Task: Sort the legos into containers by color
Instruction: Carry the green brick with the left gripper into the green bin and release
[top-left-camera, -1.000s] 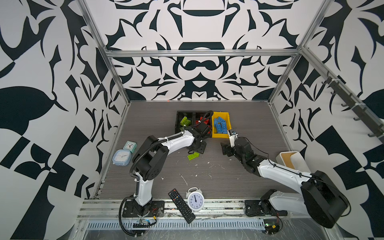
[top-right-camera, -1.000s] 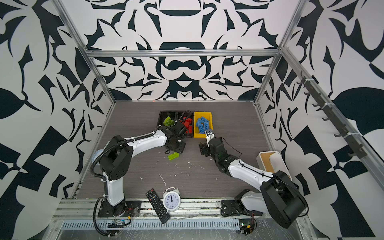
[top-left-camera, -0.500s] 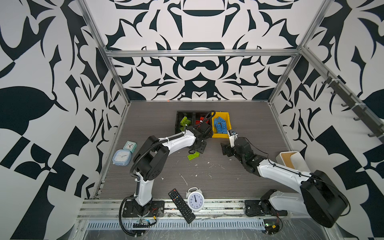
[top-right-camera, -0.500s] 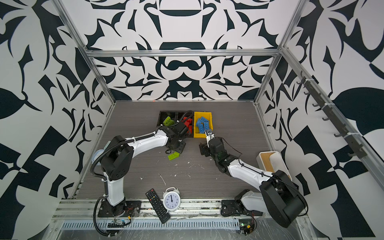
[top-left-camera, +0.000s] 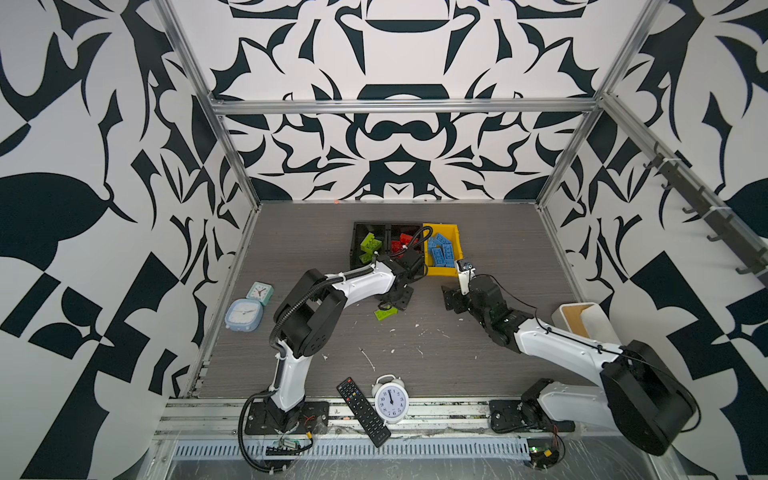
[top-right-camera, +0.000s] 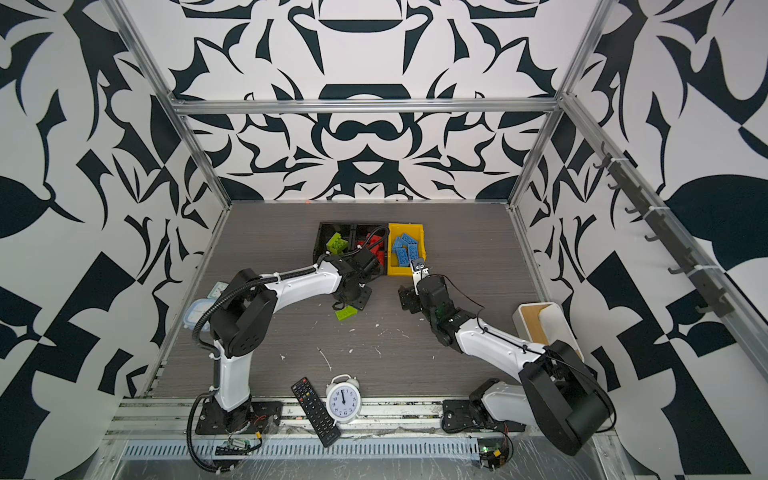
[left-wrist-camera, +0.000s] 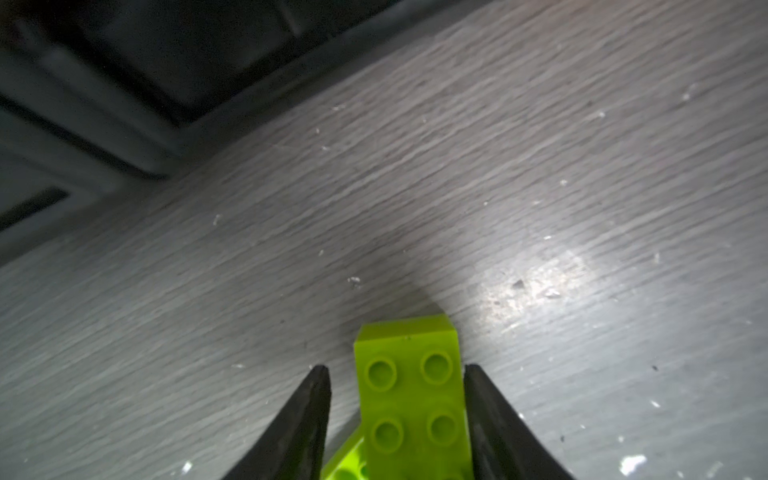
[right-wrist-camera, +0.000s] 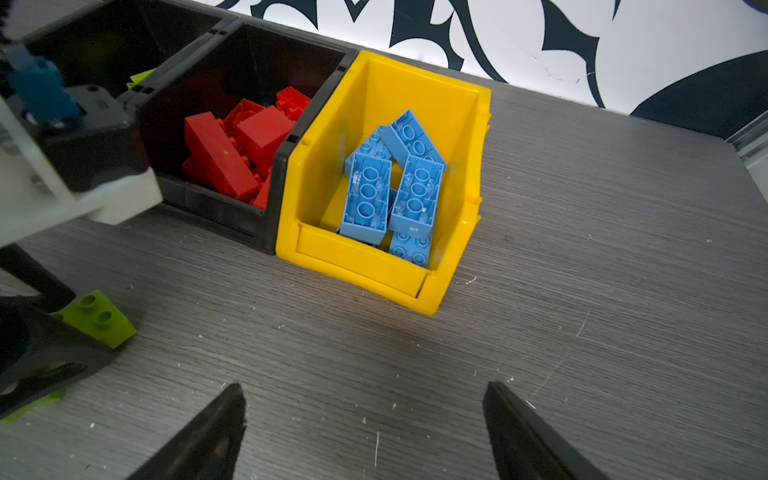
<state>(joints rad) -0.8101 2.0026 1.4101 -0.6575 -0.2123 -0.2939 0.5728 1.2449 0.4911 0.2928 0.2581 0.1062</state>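
Now the left hand has closed in a bit around the green brick on the table, but it is not squeezing it yet. The right hand is wide open and empty. Just ahead of it, the yellow bin holds blue bricks. The black bin beside that holds red bricks.

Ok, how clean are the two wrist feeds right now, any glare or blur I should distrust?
Left wrist view: the green brick is sharp, a glare patch whitens the table beside it, and the black bin is dim and soft. Right wrist view: blue bricks and yellow bin are crisp; the left arm at the edge is blurred.
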